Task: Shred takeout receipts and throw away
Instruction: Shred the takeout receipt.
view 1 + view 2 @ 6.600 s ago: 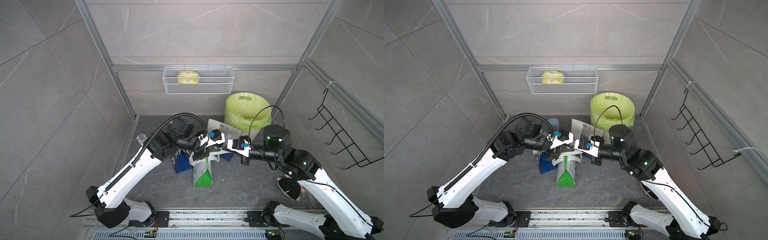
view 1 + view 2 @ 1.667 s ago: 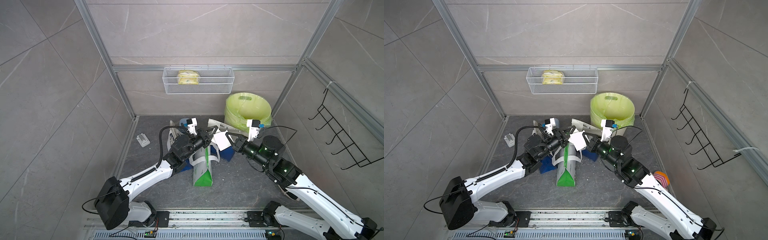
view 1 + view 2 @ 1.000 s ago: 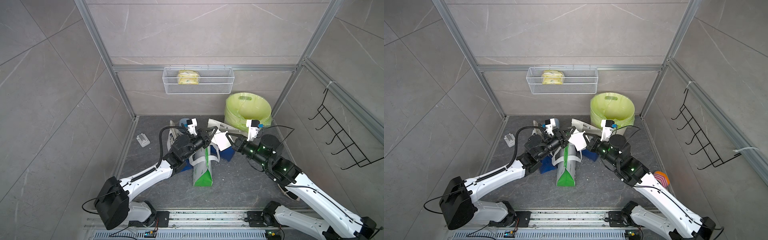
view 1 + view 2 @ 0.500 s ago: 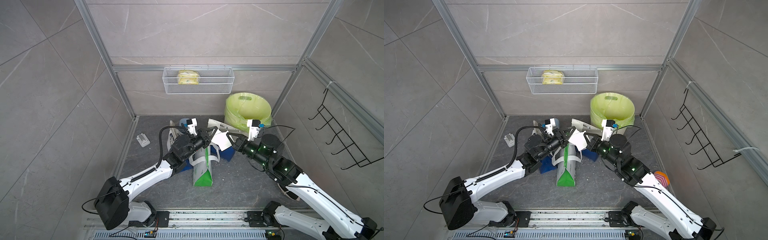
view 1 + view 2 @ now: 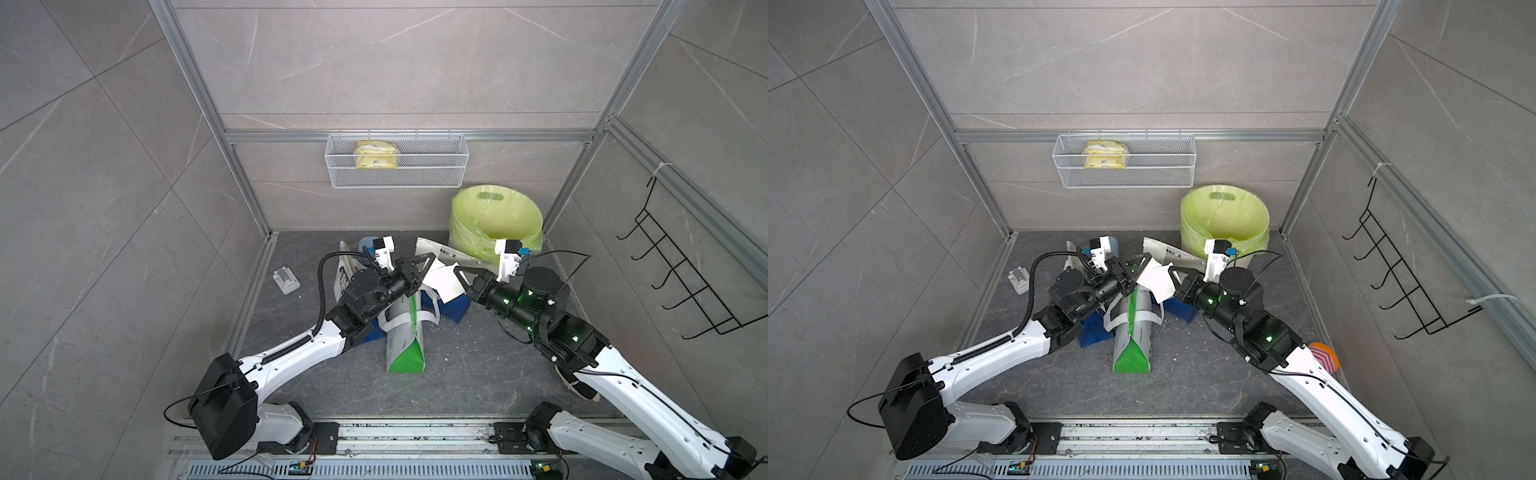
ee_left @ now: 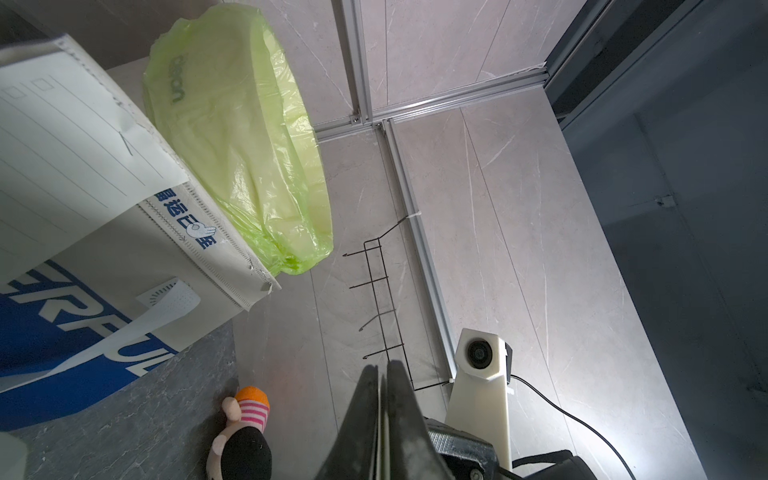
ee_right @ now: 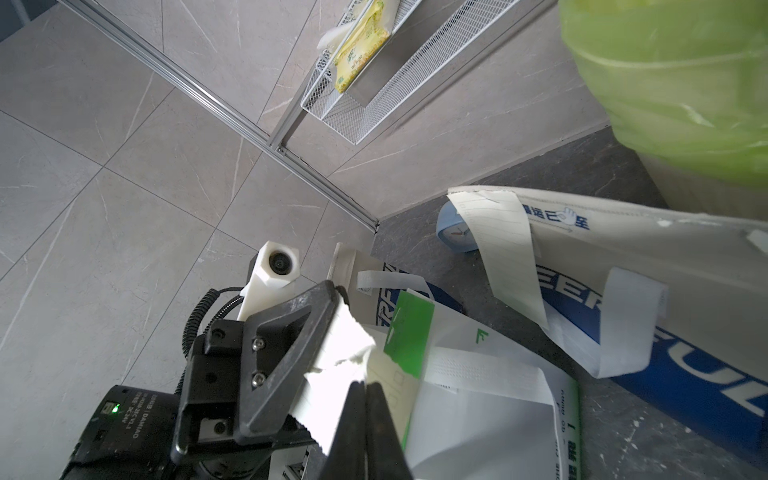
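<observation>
Bridging left gripper, right gripper: receipt

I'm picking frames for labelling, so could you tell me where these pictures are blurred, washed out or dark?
In both top views: even, soft light, all sharp. Left wrist view: the left gripper soft up close, a dark region behind the aluminium frame. Right wrist view: the green bin liner blurred, the receipt nearly washed out.
</observation>
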